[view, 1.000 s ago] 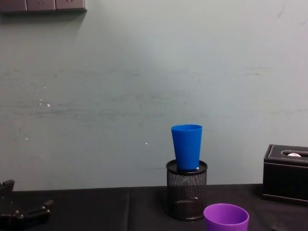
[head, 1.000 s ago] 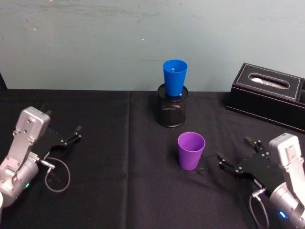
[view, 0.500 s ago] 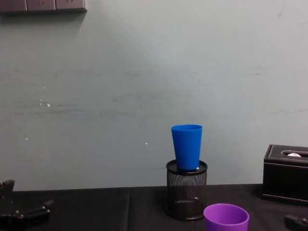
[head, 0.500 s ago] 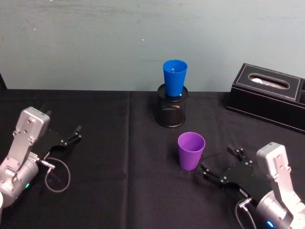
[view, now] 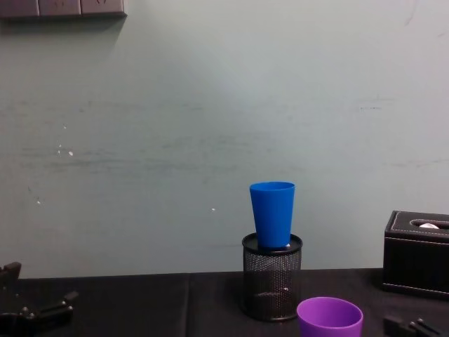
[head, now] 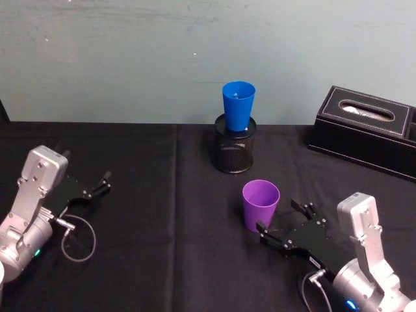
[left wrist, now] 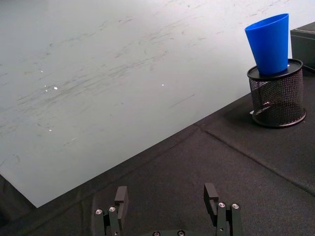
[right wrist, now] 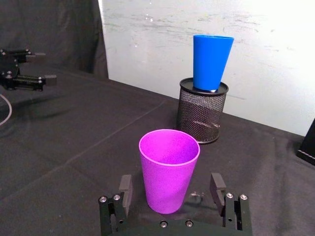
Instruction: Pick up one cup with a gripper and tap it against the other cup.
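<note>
- The blue cup [head: 238, 106] stood upright on top of the black mesh holder [head: 234, 153], its rim well above the holder's rim; the holder sat on the black-clothed table [head: 162, 227], close to the wall.
- The purple cup [head: 260, 205] stood upright on the cloth, mouth up, nearer the robot than the holder and a little to its right; it was apart from the holder and not lifted.
- The right gripper [head: 278, 216] lay low over the cloth on the robot's side of the holder, just to the right of the purple cup, on its near side; its fingers were spread wide with the cup's lower part between them; in the right wrist view a gap showed on each side, so it gripped nothing.
- The left gripper [head: 103, 182] sat well to the left of the holder, parked near the cloth; its fingers were apart and empty.
- A black tissue box [head: 367, 130] stood to the right of the holder.
</note>
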Controlling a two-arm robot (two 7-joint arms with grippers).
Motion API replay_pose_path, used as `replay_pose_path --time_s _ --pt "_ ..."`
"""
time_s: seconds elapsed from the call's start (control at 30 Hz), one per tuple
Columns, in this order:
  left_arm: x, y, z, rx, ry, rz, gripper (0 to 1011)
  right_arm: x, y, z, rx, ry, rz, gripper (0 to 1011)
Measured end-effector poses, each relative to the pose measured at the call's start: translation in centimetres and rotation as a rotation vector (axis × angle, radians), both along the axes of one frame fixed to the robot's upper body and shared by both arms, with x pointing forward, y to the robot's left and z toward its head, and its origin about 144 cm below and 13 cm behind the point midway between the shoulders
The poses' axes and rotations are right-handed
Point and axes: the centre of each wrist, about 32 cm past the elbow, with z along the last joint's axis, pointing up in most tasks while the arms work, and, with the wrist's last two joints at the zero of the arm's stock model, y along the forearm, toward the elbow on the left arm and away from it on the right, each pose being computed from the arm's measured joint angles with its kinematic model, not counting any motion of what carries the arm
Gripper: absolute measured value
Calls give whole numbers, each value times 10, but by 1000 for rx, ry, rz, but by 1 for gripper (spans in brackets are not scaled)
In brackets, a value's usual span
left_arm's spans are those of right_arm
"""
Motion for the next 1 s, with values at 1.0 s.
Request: replay_pose_path --time_s 1.0 --pt "0 0 0 0 0 0 1012 32 15 -9 47 15 5 1003"
